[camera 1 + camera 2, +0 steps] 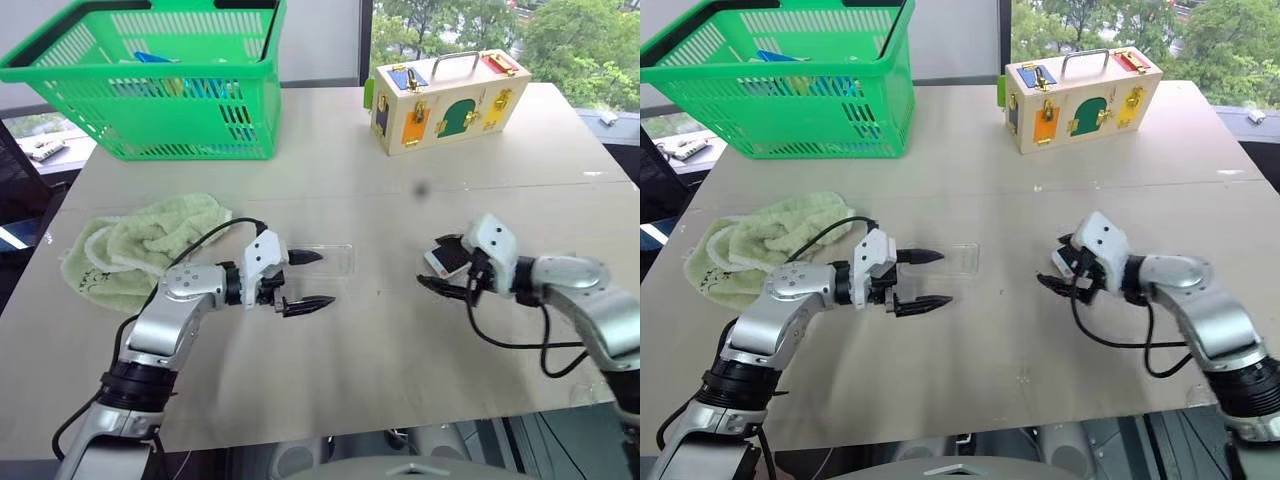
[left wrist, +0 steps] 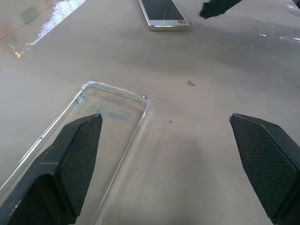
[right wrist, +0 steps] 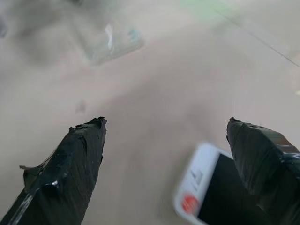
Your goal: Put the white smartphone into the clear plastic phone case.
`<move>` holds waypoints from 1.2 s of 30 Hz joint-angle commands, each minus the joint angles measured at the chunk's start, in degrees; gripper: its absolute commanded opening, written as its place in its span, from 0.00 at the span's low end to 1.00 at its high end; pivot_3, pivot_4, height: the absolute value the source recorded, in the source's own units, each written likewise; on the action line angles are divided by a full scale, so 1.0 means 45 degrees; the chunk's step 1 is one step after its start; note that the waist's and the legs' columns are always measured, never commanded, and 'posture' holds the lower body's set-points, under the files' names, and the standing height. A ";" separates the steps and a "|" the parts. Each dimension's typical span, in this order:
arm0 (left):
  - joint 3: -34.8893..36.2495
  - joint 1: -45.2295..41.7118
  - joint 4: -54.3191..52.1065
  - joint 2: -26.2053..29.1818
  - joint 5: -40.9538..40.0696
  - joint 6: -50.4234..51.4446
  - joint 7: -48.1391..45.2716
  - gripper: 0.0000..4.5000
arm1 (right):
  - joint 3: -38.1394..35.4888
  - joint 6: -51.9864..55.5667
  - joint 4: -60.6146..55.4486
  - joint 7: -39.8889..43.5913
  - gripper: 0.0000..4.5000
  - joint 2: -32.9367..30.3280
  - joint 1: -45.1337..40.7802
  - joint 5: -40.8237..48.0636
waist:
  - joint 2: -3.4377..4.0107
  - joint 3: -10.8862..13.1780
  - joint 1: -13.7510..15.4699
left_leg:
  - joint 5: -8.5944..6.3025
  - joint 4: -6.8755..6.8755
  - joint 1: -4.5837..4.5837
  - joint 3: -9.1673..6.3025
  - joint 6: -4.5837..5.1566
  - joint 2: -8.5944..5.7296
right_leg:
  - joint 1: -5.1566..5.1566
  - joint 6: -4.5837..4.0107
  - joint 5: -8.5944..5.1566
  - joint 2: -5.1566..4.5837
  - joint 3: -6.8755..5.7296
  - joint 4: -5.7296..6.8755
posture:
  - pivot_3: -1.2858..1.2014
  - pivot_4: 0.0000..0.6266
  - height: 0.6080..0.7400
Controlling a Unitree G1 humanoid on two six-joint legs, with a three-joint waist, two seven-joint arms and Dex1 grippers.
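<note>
The white smartphone [image 1: 445, 260] lies flat on the table, screen up, at right of centre. My right gripper [image 1: 430, 263] hovers open over it; in the right wrist view the smartphone [image 3: 206, 187] sits between the fingers, close to one fingertip [image 3: 248, 140], and is not gripped. The clear plastic phone case [image 1: 335, 260] lies empty on the table left of the phone. My left gripper [image 1: 326, 279] stands open at its near end, pointing toward the phone. In the left wrist view one finger [image 2: 70, 164] reaches over the case [image 2: 115, 110].
A green basket [image 1: 170, 90] with items inside stands at the back left. At the back right is a wooden lock box [image 1: 445, 100]. A light green towel [image 1: 140, 245] lies crumpled to the left of my left arm. The table's front edge runs just below both arms.
</note>
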 commanded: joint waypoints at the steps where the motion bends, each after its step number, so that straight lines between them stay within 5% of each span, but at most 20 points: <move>1: 0.0192 0.0048 -0.0557 -0.0028 -0.0246 -0.0050 0.0048 1.00 | 0.0706 -0.2977 0.2229 0.1693 0.98 -0.1045 -0.1219 -0.1590 | 0.0001 0.0001 -0.0054 | 0.0000 0.0005 0.0011 0.0013 0.0000 0.0001 | 0.0002 0.0000 0.0001 0.0002 0.0007 0.0002 | 0.52 0.24 1.00; 11: 0.0474 0.0446 -0.1052 0.0147 -0.0298 0.0135 0.0240 1.00 | 0.3603 -0.9052 1.1989 0.5191 0.98 0.0089 -0.6602 -0.4846 | -0.0006 0.0005 -0.0240 | 0.0002 0.0005 0.0034 0.0065 0.0000 0.0026 | -0.0002 -0.0014 0.0015 0.0028 0.0051 0.0017 | 0.52 0.24 1.00; 15: 0.0962 0.1243 -0.1810 0.0313 -0.0428 0.0389 0.0718 1.00 | 0.2656 -0.7979 1.4828 0.4948 0.98 0.1066 -0.8018 -0.4334 | -0.0032 -0.0005 -0.0215 | 0.0003 0.0018 0.0045 0.0099 0.0002 0.0032 | 0.0005 -0.0047 0.0038 0.0023 0.0088 0.0017 | 0.52 0.24 1.00; 22: 0.1145 0.2090 -0.2684 0.0366 -0.0572 0.0695 0.1090 1.00 | 0.1496 -0.5467 1.5852 0.5506 0.98 0.1289 -0.8208 -0.3740 | -0.0019 0.0004 -0.0109 | 0.0005 0.0022 0.0057 0.0131 0.0005 0.0038 | -0.0004 -0.0098 0.0091 0.0013 0.0132 0.0026 | 0.52 0.24 1.00; 30: 0.1014 0.1526 -0.2267 0.0452 -0.0589 0.0713 0.0862 1.00 | 0.0193 -0.4537 1.6066 0.3878 0.98 0.1745 -0.8548 -0.3397 | -0.0015 0.0006 -0.0172 | 0.0004 0.0017 0.0056 0.0154 0.0004 0.0042 | -0.0007 -0.0096 0.0093 0.0025 0.0134 0.0026 | 0.52 0.24 1.00; 36: 0.0896 0.1541 -0.2270 0.0385 -0.0557 0.0728 0.0765 1.00 | 0.0613 -0.4051 1.6319 0.4038 0.98 0.1664 -0.8170 -0.4066 | -0.0014 0.0007 -0.0170 | 0.0004 0.0011 0.0051 0.0158 0.0004 0.0042 | -0.0014 -0.0096 0.0092 0.0027 0.0133 0.0023 | 0.52 0.24 1.00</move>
